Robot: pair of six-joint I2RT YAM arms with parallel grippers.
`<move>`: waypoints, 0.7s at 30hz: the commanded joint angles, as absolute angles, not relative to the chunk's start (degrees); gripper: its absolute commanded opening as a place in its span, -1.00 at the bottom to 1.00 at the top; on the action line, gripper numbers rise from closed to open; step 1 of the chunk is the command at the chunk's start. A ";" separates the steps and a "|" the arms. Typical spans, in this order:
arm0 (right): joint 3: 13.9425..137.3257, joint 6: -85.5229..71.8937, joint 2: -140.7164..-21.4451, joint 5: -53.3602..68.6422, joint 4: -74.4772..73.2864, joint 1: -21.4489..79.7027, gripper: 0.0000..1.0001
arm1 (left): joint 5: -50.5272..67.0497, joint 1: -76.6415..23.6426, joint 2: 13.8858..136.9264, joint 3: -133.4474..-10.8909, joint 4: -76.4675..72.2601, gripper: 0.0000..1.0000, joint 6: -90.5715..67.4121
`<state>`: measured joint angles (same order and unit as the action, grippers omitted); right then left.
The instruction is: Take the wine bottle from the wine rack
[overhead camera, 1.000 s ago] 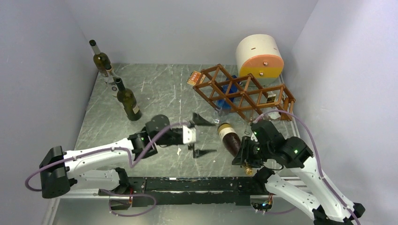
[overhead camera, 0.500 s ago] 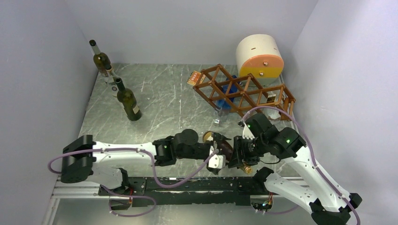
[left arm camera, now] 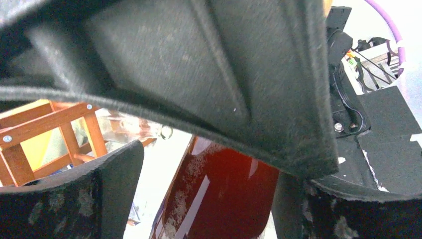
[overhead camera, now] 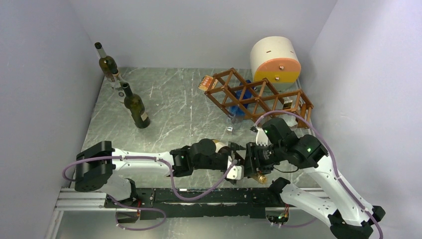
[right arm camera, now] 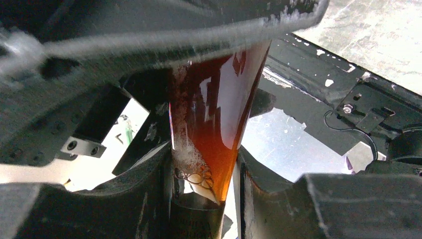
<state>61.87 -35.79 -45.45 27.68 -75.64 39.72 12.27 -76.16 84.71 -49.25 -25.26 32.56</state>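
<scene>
**A:** Where do we see the wine rack (overhead camera: 256,99)?

**B:** At two o'clock on the tabletop (overhead camera: 169,99), well apart from the wine bottle (left arm camera: 219,199), which we find at five o'clock, off the rack.

**A:** And the pincers?

**B:** The right pincer (right arm camera: 206,199) clamps its neck; the left pincer (overhead camera: 233,158) stands spread wide around its body, one finger clear of the glass.

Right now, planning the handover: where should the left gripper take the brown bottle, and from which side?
Probably the wide body of the brown bottle, approached from the left, fingers either side. The right gripper clamps its narrow neck, leaving only the body free, and the open left gripper flanks it there.
</scene>
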 commanded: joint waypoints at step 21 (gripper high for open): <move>79.82 -32.38 -46.62 6.46 -55.18 39.84 0.95 | -5.40 -72.18 70.85 -41.78 -29.99 -0.86 16.18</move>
